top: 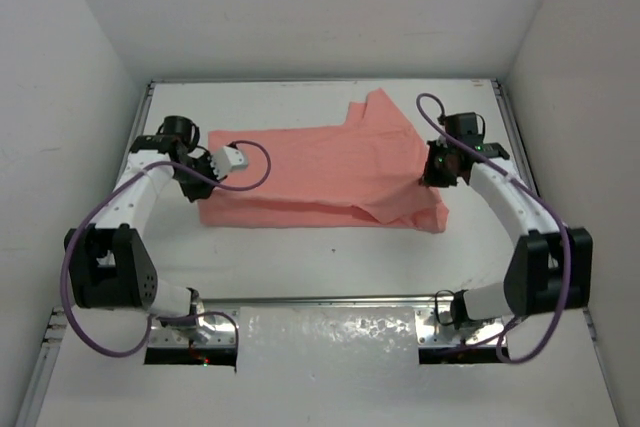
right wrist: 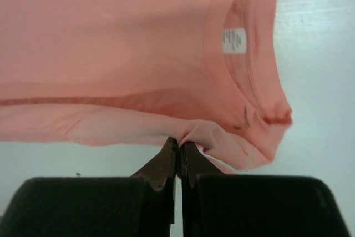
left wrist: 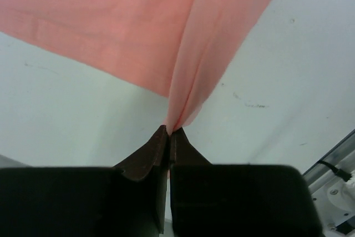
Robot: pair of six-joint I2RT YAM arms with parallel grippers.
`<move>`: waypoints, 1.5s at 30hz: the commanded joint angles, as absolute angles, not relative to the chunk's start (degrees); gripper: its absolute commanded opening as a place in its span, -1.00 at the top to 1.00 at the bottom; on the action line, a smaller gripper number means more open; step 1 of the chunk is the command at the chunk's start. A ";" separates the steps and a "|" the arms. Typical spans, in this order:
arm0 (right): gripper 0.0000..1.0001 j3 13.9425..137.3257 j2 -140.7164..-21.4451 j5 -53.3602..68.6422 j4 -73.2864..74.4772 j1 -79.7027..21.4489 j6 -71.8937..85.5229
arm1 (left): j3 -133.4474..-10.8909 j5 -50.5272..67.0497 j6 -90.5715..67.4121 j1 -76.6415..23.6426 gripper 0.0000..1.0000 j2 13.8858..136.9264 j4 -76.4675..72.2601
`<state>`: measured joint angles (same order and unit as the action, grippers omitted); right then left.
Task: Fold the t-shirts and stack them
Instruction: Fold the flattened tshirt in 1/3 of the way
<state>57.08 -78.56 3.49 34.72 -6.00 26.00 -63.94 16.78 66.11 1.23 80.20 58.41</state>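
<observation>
A salmon-pink t-shirt (top: 320, 172) lies across the middle of the white table, partly folded, one sleeve pointing to the back. My left gripper (top: 203, 165) is at its left end, shut on a pinch of the t-shirt's (left wrist: 188, 37) hem; the cloth hangs taut from the left gripper's (left wrist: 169, 130) tips above the table. My right gripper (top: 432, 173) is at the t-shirt's right end, shut on a bunched fold of the t-shirt (right wrist: 111, 43) beside the collar (right wrist: 244, 87). The right gripper (right wrist: 178, 144) pinches the fold just left of the neck opening and white label (right wrist: 234, 40).
White walls enclose the table on three sides. A metal rail (top: 320, 299) runs along the near edge between the arm bases. Another rail (left wrist: 338, 159) and a cable show at the lower right of the left wrist view.
</observation>
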 commanded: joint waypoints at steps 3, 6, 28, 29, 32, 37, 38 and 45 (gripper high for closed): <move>1.00 62.75 -85.95 7.12 24.96 -5.80 22.06 | -63.72 18.20 59.42 1.67 1.00 83.58 56.61; 1.00 64.68 -89.38 6.85 23.65 -4.84 21.97 | -64.33 16.62 54.77 2.02 1.00 86.04 54.23; 1.00 72.59 -105.46 7.83 21.71 -4.13 20.04 | -65.12 6.16 40.62 2.46 0.94 96.06 42.46; 1.00 73.03 -106.08 7.74 21.71 -4.13 19.95 | -65.30 5.46 40.00 2.46 0.93 96.33 42.02; 1.00 74.62 -108.19 6.42 21.97 -4.04 19.34 | -65.57 4.23 37.62 2.55 0.71 96.42 39.47; 1.00 76.81 -111.44 6.15 22.76 -3.78 18.90 | -68.20 -1.91 32.54 3.33 0.28 97.91 35.17; 0.99 77.60 -111.88 6.07 22.76 -3.78 18.90 | -69.94 -2.72 31.65 3.95 0.24 98.43 34.29; 0.50 83.05 -115.31 6.41 26.54 -3.52 19.16 | -80.86 2.08 29.96 4.59 0.14 99.76 37.17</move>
